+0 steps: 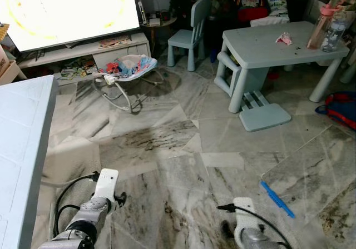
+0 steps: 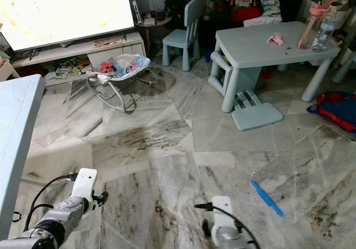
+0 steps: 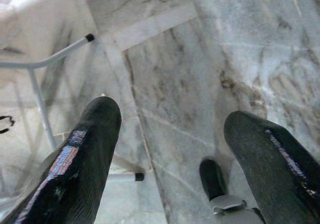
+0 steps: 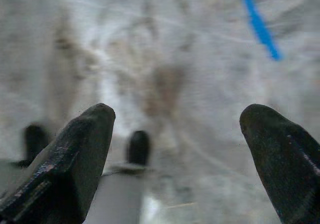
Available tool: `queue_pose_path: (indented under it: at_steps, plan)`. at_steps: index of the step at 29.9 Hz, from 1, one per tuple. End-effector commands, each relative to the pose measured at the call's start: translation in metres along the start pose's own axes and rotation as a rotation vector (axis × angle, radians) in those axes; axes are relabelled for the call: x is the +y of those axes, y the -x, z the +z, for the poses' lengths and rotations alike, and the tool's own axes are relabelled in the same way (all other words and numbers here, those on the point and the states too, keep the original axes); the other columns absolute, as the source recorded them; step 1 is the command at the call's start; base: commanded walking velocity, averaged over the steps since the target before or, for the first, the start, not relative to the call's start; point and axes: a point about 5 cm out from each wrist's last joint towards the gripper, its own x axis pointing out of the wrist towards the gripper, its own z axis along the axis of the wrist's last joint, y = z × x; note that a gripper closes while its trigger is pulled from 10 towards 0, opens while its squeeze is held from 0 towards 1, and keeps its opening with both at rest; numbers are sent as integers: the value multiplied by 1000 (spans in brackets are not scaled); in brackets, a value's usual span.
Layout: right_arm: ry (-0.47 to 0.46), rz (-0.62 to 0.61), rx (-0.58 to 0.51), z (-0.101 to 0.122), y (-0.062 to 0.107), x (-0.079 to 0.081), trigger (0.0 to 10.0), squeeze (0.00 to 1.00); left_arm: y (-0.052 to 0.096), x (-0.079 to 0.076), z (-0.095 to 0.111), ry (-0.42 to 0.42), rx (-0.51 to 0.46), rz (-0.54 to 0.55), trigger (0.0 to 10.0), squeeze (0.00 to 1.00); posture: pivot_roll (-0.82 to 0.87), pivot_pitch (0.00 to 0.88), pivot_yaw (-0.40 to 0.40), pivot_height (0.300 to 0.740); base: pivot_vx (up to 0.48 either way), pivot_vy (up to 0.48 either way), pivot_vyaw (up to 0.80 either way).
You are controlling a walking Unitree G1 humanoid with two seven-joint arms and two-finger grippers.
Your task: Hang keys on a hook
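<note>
Both arms hanging low, left hand (image 3: 170, 149) spread, right hand (image 4: 177, 154) spread, above marble floor (image 1: 183, 149)

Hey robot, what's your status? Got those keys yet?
Left tool open, empty, low over the marble floor. Right tool open, empty too. No keys or hook sighted. Ahead: baby bouncer, blue stick, small table.

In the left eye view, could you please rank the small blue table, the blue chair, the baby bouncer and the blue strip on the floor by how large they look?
1. Small blue table
2. Baby bouncer and blue chair: too alike to rank, and the chair stands farther off.
3. Blue strip, smallest though nearest.
</note>
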Motion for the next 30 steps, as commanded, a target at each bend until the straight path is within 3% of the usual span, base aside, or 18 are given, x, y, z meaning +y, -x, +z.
queue_pose_path:
  at_steps: [1, 12, 14, 17, 24, 27, 29, 30]
  plan:
    - [-1, 17, -5, -1, 0, 6, 10000, 0, 0, 0, 2, -19, 4, -3, 10000, 0, -131, 0, 85, 740, 0, 0, 0]
    - [21, 13, -6, -1, 0, 2, 10000, 0, -1, -4, 7, 4, -9, -29, 10000, 0, -135, 0, 80, 740, 0, 0, 0]
    - [46, -28, -40, 7, 0, -5, 10000, 0, -1, 0, 13, 36, -32, -1, 10000, 0, -133, 0, 78, 740, 0, 0, 0]
    - [-28, -61, -94, 28, -1, -18, 10000, 0, 0, 7, 35, 34, -112, 27, 10000, 0, -142, 0, 75, 740, 0, 0, 0]
    - [-20, -74, -220, 66, 2, -36, 10000, 0, 3, 16, 59, 73, -213, 27, 10000, 0, -146, 0, 72, 740, 0, 0, 0]
    - [-63, -96, -327, 99, 7, -48, 10000, 0, 5, 19, 69, 83, -283, 18, 10000, 0, -151, 0, 75, 740, 0, 0, 0]
    - [-85, -87, -428, 129, 14, -55, 10000, 0, 9, 18, 96, 61, -369, 1, 10000, 0, -153, 0, 75, 740, 0, 0, 0]
    - [-85, -87, -428, 129, 14, -55, 10000, 0, 9, 18, 96, 61, -369, 1, 10000, 0, -153, 0, 75, 740, 0, 0, 0]
